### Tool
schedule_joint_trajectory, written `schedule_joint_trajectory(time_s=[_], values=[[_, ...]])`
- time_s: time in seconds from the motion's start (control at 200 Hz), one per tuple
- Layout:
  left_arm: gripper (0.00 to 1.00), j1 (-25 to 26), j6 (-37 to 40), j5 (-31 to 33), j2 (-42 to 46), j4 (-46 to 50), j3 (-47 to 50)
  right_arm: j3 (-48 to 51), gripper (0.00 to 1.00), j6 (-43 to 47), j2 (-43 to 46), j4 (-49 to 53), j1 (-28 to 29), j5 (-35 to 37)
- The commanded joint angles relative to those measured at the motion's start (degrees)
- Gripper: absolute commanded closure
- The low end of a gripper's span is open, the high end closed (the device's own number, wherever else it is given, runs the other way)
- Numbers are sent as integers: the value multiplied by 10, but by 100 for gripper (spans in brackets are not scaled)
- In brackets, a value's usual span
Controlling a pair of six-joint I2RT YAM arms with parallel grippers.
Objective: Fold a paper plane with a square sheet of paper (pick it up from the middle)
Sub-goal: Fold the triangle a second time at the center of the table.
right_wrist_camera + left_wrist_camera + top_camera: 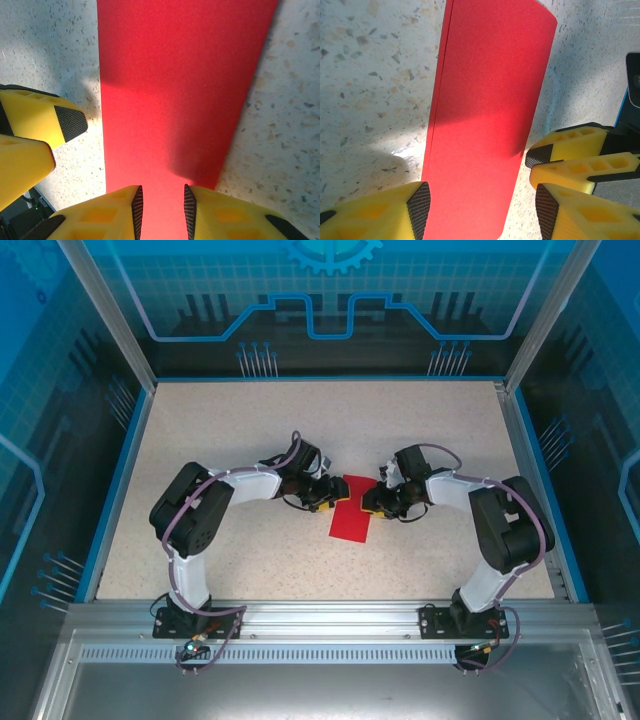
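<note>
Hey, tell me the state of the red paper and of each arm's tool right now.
Paper: folded over into a narrow two-layer strip, lying on the table.
Left tool: open wide, straddling one end of the paper.
Right tool: open by a narrow gap, with the paper showing through that gap.

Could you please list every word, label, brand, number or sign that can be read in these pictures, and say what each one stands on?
There is no readable text, number or brand mark in any of the views.
The red paper is plain on the side that shows.
The blue back wall has only a gear drawing and line patterns, no letters.
The speckled table bears no markings.
</note>
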State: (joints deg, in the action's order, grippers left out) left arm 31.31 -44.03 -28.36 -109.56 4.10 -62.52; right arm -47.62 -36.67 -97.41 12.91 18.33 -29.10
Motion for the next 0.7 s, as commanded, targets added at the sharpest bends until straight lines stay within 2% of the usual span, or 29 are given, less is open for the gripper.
schedule_joint_trajectory(time_s=[0.0,0.695], values=[[36,5,3,-5,-7,17,-16,11,70,-3,-11,2,-4,2],[36,20,14,-9,-21,41,-43,39,69,4,-20,-13,-21,1]])
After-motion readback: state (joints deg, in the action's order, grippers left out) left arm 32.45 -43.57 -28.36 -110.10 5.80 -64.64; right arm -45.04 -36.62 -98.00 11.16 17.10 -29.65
